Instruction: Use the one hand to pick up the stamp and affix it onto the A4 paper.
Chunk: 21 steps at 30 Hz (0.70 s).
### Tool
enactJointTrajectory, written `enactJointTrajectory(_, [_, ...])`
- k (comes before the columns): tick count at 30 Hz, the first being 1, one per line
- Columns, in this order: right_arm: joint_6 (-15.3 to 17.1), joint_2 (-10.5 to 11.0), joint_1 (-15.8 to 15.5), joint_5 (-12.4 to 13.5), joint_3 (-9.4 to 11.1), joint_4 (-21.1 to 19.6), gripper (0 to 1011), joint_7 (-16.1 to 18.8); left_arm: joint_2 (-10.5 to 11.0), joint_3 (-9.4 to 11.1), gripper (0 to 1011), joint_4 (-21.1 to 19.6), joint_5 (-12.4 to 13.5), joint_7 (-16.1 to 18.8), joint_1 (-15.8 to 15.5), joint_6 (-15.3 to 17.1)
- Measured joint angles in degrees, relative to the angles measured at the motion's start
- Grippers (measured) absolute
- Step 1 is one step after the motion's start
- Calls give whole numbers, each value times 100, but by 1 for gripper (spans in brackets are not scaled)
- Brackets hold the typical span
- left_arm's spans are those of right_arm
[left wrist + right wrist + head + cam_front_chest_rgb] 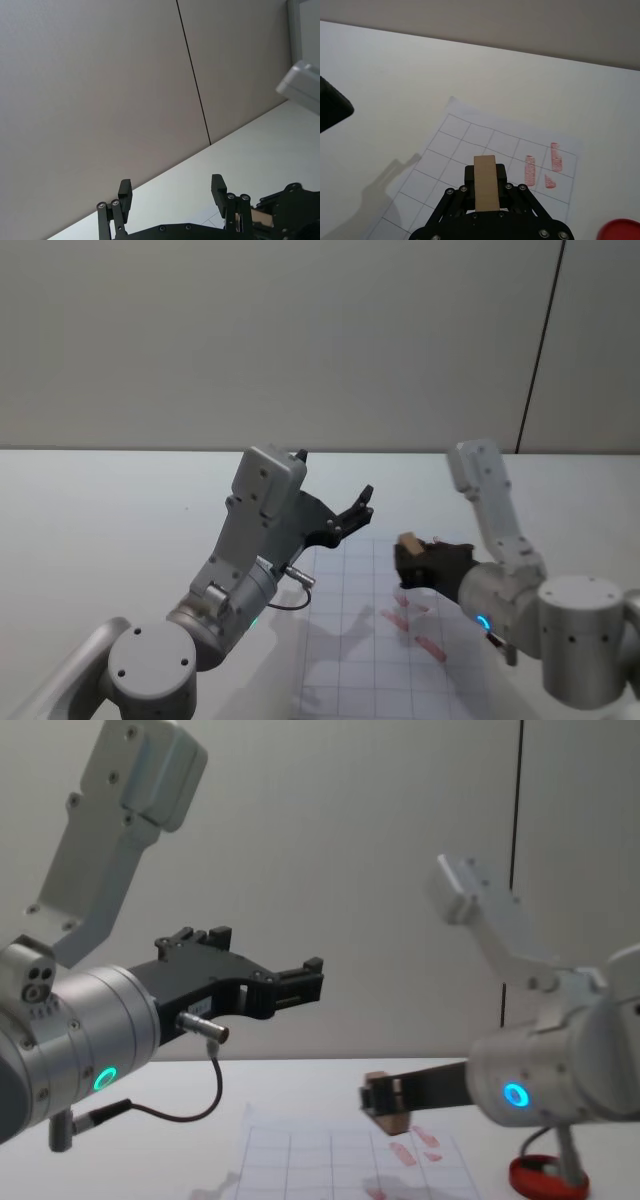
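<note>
Tan wood is sitting clamped between the black jaws of the right gripper: the stamp is hanging above the A4 paper, over bare grid squares just beside the red marks. If the block is tilting as it comes down, only one edge would be printing; a hard press could be sliding it back in the narrow grip, or dragging the loose sheet and smearing. Drifting sideways would be overlapping the existing marks. The ink pad is lying off the paper's corner. The left gripper is hovering nearby, jaws apart, risking a brush between the arms
</note>
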Motion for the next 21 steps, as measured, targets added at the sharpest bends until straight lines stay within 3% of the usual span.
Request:
enactJointTrajectory(10, [-30,-260,425,-83,-94,682,220,270,0,0,1002,0,0,0,0,0])
enactJointTrajectory(21, [-247,-410,731,-207,-117,1301,221,294,-1,0,1002,0,0,0,0,0])
